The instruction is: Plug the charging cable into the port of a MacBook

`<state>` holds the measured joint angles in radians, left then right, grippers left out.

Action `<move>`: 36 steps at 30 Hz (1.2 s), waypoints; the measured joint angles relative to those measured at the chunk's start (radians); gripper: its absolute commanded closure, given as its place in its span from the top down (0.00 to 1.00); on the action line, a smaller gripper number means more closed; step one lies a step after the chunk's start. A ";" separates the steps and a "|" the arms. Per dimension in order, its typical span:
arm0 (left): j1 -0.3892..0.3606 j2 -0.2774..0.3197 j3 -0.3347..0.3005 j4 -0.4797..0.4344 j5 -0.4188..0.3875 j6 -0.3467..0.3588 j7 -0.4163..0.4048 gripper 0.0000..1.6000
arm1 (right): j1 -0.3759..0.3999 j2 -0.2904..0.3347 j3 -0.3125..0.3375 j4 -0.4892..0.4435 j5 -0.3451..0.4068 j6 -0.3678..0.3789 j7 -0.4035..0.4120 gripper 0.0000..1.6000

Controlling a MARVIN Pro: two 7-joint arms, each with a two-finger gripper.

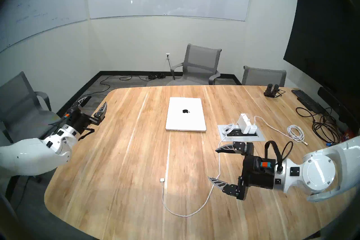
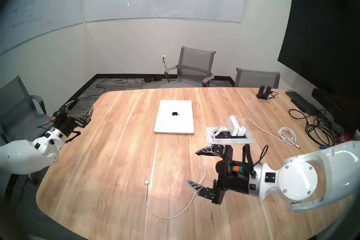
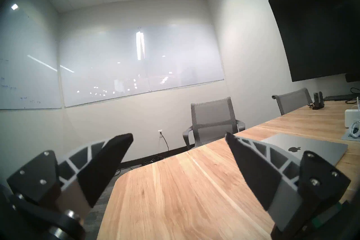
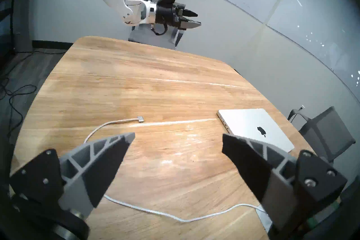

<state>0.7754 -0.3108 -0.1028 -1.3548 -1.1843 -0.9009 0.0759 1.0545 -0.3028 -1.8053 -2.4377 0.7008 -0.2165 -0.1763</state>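
Observation:
The silver MacBook (image 1: pixel 186 115) (image 2: pixel 174 116) (image 4: pixel 257 128) lies shut in the middle of the wooden table, apple logo up. Its port (image 1: pixel 169 130) (image 4: pixel 220 116) is the endmost dark slot on the edge facing me. The charging cable (image 1: pixel 183 215) (image 2: pixel 146 182) (image 4: pixel 140 119) runs from the large white power brick (image 1: pixel 244 122) in a loop to its flat connector, which rests loose on the table. My right gripper (image 1: pixel 212 163) (image 2: pixel 191 167) (image 4: pixel 178 136) hovers open over the cord, right of the connector. My left gripper (image 1: pixel 98 100) (image 2: pixel 85 102) (image 3: pixel 179 135) is open and empty at the table's left edge.
A grey outlet plate (image 1: pixel 259 137) holds the chargers to the right of the laptop. A bundled white cord (image 1: pixel 296 132), black cables (image 1: pixel 325 126), a black keyboard (image 1: pixel 305 99) and a small black device (image 1: pixel 271 89) sit at the far right. Grey chairs (image 1: pixel 200 64) surround the table.

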 measured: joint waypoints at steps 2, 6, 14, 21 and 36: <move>0.000 0.000 0.000 0.000 0.000 0.000 0.000 1.00 | -0.014 0.009 0.023 0.000 0.000 -0.004 0.018 1.00; 0.000 0.000 0.000 0.000 0.000 0.000 0.000 1.00 | -0.051 0.030 0.072 0.000 -0.012 -0.014 0.067 1.00; 0.000 0.000 0.000 0.000 0.000 0.000 0.000 1.00 | -0.134 0.064 0.153 0.000 -0.037 -0.046 0.148 1.00; 0.000 0.000 0.000 0.000 0.000 0.000 0.000 1.00 | -0.197 0.072 0.202 0.000 -0.053 -0.071 0.199 1.00; 0.001 0.000 0.003 0.000 0.000 0.000 0.000 1.00 | -0.293 0.051 0.272 0.000 -0.079 -0.097 0.266 1.00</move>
<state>0.7759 -0.3108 -0.0997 -1.3547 -1.1838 -0.9008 0.0756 0.7614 -0.2521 -1.5332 -2.4374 0.6219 -0.3132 0.0893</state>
